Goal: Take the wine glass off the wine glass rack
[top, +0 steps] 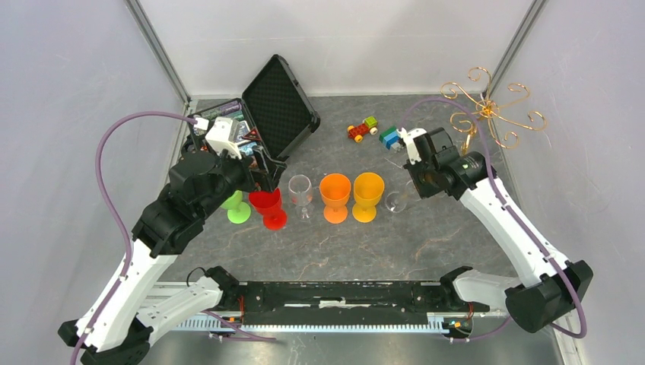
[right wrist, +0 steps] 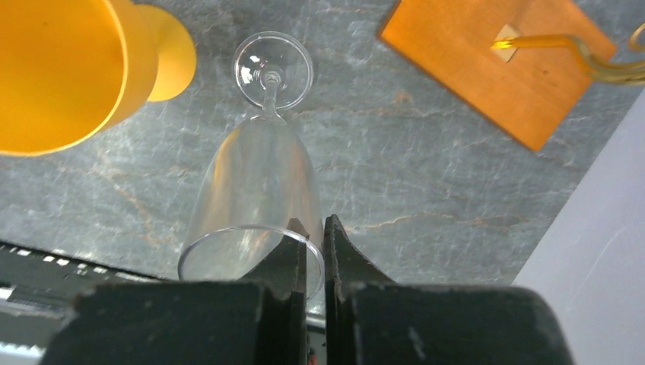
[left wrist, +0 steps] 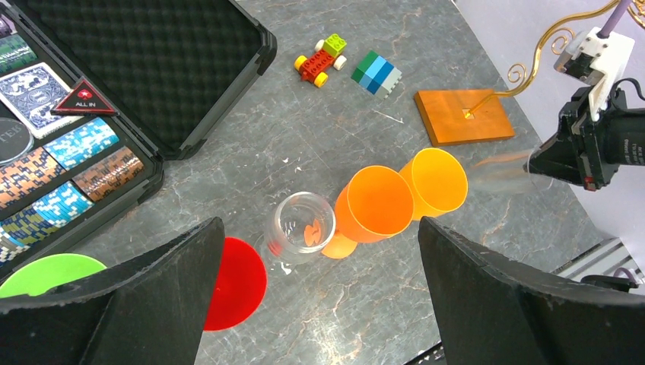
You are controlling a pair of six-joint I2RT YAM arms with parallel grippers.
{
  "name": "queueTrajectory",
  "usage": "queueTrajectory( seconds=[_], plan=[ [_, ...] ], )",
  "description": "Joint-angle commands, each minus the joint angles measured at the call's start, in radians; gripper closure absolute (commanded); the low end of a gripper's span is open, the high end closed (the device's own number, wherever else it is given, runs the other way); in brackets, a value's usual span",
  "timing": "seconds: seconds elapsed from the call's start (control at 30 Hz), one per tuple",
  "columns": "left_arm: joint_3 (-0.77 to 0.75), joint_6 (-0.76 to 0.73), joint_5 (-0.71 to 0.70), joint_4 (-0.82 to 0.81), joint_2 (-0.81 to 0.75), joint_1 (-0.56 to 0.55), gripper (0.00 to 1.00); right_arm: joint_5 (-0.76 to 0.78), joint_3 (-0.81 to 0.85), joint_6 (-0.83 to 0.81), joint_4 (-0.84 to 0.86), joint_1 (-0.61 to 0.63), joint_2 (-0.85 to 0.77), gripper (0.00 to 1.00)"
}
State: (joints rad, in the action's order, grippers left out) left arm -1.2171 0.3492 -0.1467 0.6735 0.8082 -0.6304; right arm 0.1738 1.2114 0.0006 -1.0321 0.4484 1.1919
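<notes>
The wine glass rack is a gold wire tree at the back right, and no glass hangs on its arms. Its orange-brown wooden base shows in the left wrist view and in the right wrist view. A clear wine glass stands upright beside the base, its foot down at the table; it also shows in the top view. My right gripper is shut on its rim, one finger inside the bowl. My left gripper is open and empty above the row of glasses.
Green, red, clear, orange and yellow-orange glasses stand in a row mid-table. An open black case sits at the back left. A toy car and a block lie behind.
</notes>
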Motion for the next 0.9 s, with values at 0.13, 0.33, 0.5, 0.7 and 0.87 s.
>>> queueTrajectory(
  seconds=[0.13,0.33,0.5,0.7,0.87],
  plan=[
    [0.041,-0.044,0.005,-0.068,-0.052,0.001,0.0,-0.068,0.063,0.091,-0.137,-0.002,-0.027,0.99],
    [0.058,-0.051,0.004,-0.073,-0.071,0.001,0.0,-0.01,0.086,0.113,-0.182,-0.002,-0.028,0.84],
    [0.062,-0.056,0.004,-0.072,-0.078,0.001,0.0,0.033,0.112,0.109,-0.174,-0.002,0.027,0.77],
    [0.067,-0.05,0.007,-0.072,-0.084,0.001,0.0,0.06,0.149,0.088,-0.105,-0.002,0.094,0.64],
    [0.06,-0.047,0.01,-0.067,-0.085,0.001,0.0,0.08,0.119,0.081,-0.044,-0.002,0.113,0.61]
  ],
)
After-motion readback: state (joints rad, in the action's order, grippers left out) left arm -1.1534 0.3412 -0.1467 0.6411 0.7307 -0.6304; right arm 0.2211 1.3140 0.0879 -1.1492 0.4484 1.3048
